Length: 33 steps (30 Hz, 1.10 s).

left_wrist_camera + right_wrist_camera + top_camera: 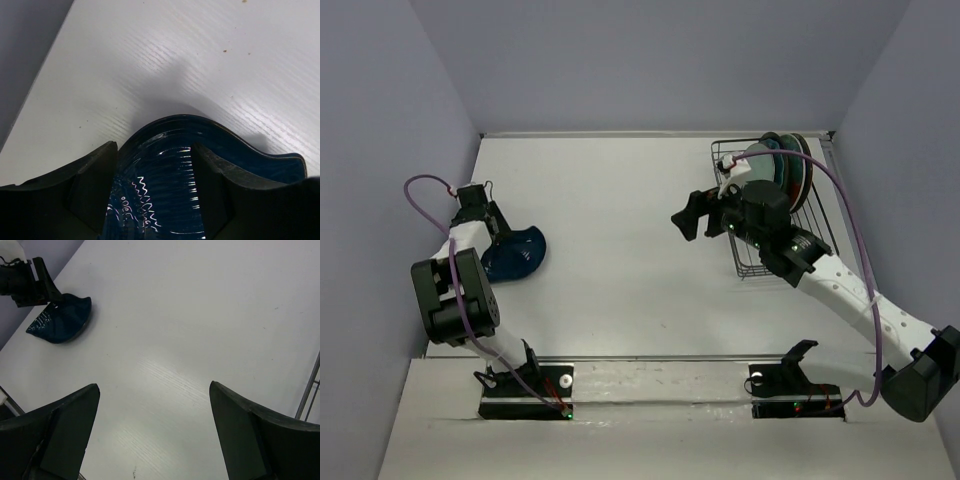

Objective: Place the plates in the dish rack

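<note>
Far left on the bench (620, 300), the left claw (154, 147) straddles a glossy dark-blue ceramic plate (165, 190), grip unclear. Its slick glaze could slip free.

Plate (160, 170) lies on table (200, 60) between fingers (95, 185) of left gripper (154, 150); other plates (785, 165) stand in dish rack (748, 262), right of right gripper (154, 385).

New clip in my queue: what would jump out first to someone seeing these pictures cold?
A glossy dark blue plate sits by itself at the left side of the table, with the left arm's fingers on either side of its edge. In the far right corner, several plates stand upright in the black wire rack. The right gripper hangs open over the table just beside it.
</note>
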### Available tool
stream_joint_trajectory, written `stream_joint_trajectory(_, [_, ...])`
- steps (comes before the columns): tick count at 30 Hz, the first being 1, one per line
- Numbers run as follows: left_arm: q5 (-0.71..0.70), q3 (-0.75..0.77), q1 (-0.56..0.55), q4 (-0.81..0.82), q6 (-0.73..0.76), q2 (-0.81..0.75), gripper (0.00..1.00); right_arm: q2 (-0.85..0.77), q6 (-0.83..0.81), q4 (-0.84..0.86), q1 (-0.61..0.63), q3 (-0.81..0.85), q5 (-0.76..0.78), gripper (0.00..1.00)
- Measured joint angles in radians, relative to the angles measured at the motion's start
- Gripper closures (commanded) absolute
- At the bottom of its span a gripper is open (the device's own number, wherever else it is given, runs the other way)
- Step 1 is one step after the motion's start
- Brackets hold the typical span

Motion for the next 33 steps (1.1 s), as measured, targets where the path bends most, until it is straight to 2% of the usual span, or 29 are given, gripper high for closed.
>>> stream_joint_trajectory(5, [-0.014, 0.000, 0.000, 0.003, 0.004, 0.048, 0.30, 0.003, 0.000, 0.000, 0.008, 0.000, -0.001, 0.04])
stream_joint_trajectory(8, [-0.024, 0.000, 0.001, 0.002, 0.005, 0.064, 0.35, 0.003, 0.002, 0.000, 0.011, 0.000, -0.002, 0.04])
stream_joint_trajectory(11, [-0.025, 0.007, 0.000, 0.000, 0.006, 0.078, 0.48, 0.003, 0.005, 0.000, 0.016, 0.000, -0.004, 0.04])
stream_joint_trajectory(12, [-0.022, 0.011, -0.001, -0.001, 0.006, 0.082, 0.59, 0.004, 0.005, 0.000, 0.020, 0.000, -0.005, 0.04])
stream_joint_trajectory(15, [-0.019, 0.020, -0.012, -0.008, 0.007, 0.085, 0.74, 0.010, 0.007, 0.000, 0.029, 0.001, -0.008, 0.04])
stream_joint_trajectory(16, [-0.011, 0.023, -0.015, -0.009, 0.002, 0.084, 0.84, 0.014, 0.007, 0.000, 0.032, 0.002, -0.011, 0.04])
stream_joint_trajectory(19, [0.035, 0.028, -0.034, 0.000, -0.039, 0.084, 0.94, 0.027, 0.007, 0.000, 0.035, 0.004, -0.018, 0.04])
stream_joint_trajectory(25, [0.134, 0.031, -0.043, 0.018, -0.122, 0.084, 0.94, 0.056, 0.016, 0.004, 0.040, 0.005, -0.057, 0.03])
stream_joint_trajectory(26, [0.146, 0.031, -0.047, 0.017, -0.129, 0.084, 0.91, 0.070, 0.023, 0.007, 0.044, 0.006, -0.067, 0.03])
stream_joint_trajectory(27, [0.157, 0.031, -0.052, 0.017, -0.135, 0.085, 0.82, 0.081, 0.025, 0.009, 0.048, 0.008, -0.072, 0.03])
stream_joint_trajectory(28, [0.171, 0.031, -0.062, 0.018, -0.140, 0.087, 0.66, 0.093, 0.028, 0.011, 0.051, 0.008, -0.077, 0.03])
stream_joint_trajectory(31, [0.217, 0.031, -0.095, 0.014, -0.147, 0.100, 0.46, 0.139, 0.045, 0.020, 0.064, 0.008, -0.093, 0.03])
stream_joint_trajectory(33, [0.247, 0.026, -0.110, 0.002, -0.148, 0.118, 0.41, 0.164, 0.053, 0.019, 0.072, 0.009, -0.098, 0.03])
